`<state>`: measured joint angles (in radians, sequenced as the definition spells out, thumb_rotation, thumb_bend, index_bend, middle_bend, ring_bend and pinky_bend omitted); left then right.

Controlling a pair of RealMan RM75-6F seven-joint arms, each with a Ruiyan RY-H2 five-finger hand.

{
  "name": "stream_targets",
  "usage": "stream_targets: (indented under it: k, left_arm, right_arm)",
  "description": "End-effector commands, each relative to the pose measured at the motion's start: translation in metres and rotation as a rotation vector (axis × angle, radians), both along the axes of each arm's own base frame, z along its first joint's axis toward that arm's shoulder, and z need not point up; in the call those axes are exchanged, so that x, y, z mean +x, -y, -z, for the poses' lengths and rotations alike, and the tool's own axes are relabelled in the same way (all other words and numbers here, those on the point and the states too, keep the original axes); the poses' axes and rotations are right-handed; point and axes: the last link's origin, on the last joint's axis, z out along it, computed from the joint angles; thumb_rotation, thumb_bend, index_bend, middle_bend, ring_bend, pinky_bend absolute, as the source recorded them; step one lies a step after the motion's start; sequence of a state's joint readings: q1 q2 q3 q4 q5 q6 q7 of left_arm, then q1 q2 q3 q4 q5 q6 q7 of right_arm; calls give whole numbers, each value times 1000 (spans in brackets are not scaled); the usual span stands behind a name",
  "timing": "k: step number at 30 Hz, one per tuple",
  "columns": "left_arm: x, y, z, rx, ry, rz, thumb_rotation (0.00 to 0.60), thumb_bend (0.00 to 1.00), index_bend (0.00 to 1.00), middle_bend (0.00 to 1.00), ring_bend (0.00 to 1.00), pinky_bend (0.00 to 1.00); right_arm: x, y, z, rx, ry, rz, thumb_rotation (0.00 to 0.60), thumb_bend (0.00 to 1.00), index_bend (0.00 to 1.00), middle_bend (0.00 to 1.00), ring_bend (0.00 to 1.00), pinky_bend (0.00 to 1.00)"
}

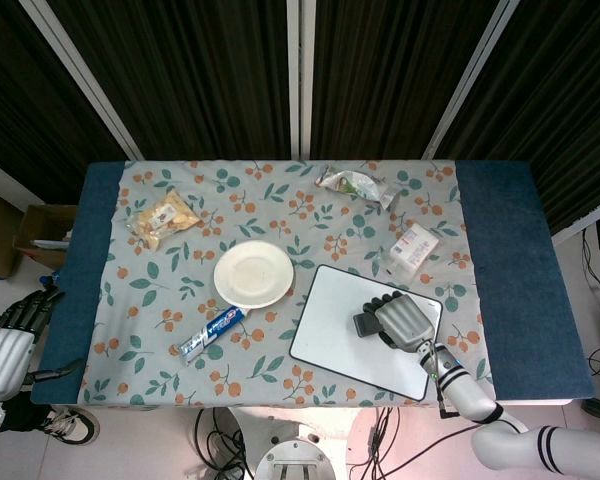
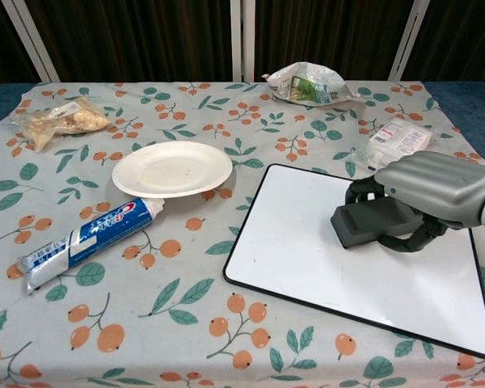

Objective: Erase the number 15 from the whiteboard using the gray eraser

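The left hand [image 1: 15, 325] is hanging off the left edge of the tabletop [image 1: 80, 300], well apart from everything on it, its dark fingers spread apart and holding nothing; only the head view is showing it. Far to the left of the right hand, a clear bag of snacks [image 2: 61, 119] is lying near the far left corner of the flowered cloth [image 2: 186, 323]. Nearer, a blue and white toothpaste tube [image 2: 89, 241] is lying at a slant, its cap end just touching the rim of a white paper plate [image 2: 172, 169], which is sitting well to the left of the right hand. Beyond the hand, toward the far edge, a crumpled silver and green wrapper [image 2: 311, 85] is resting on the cloth. The whiteboard [image 2: 307, 250] is lying flat in front of the robot with a black rim, and its white face is looking bare in both views, with no writing that can be made out. The right hand [image 2: 436, 190] is reaching over the right half of the whiteboard, its fingers curling around the gray eraser [image 2: 376, 225] and holding it flat against the board surface; the eraser is sticking out from under the hand on its left side. Just beyond the right hand, off the far right corner of the board, a small white packet with red print [image 2: 398, 139] is lying on the cloth.
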<state>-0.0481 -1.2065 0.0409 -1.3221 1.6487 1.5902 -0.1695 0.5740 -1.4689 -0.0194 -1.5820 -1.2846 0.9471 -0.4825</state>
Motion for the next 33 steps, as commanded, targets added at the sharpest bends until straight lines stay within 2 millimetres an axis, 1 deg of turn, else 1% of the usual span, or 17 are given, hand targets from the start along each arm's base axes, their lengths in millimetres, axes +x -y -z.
stream_targets:
  k: [1,7,9,11,14,17,19,22,25,27,31,33]
  left_arm:
    - [1,-1,1,-4,0,4,419,70,101,90,79,176]
    - [4,0,2,-6,-3,7,417,70,100,89,79,176]
    - [4,0,2,-5,-5,6,420,70,101,89,79,176]
    - [4,0,1,-5,-6,5,419,69,101,90,79,176]
    - [4,0,1,-4,-5,7,419,70,101,90,79,176]
    - [5,0,1,-4,-5,11,417,69,101,90,79,176]
    - [6,0,1,-4,-5,12,418,69,100,90,79,176]
    - [6,0,1,-5,-7,11,421,69,101,90,79,176]
    - [6,-2,2,-9,-11,9,420,69,101,90,79,176]
    - [6,-3,3,-13,-12,9,418,70,101,89,79,176]
    - [8,-5,5,-20,-14,12,417,69,101,90,79,176]
    - [9,-6,6,-20,-14,14,417,69,101,90,79,176]
  right_arm:
    - [-10,-19,-14,16,9,-5,600,395,700,589,524,652]
    - [-18,-38,-32,42,16,-12,600,395,701,590,523,652]
    - [-19,-39,-39,35,33,-7,600,395,701,590,523,652]
    - [-18,-35,-50,-3,61,-4,600,394,700,590,523,652]
    - [-19,-18,-69,-92,119,27,600,395,700,590,524,653]
    - [-27,7,-89,-211,164,69,600,394,701,591,524,653]
    - [-39,25,-100,-298,175,106,600,395,701,591,524,653]
    - [-61,46,-107,-379,176,186,600,395,701,591,524,653]
    - [-85,60,-109,-421,153,256,600,395,702,592,524,653]
    - [-98,67,-107,-430,129,289,600,395,702,594,524,653]
    - [-115,74,-100,-420,88,314,600,395,702,594,524,653]
    - [-119,76,-95,-406,72,317,600,395,702,594,524,653]
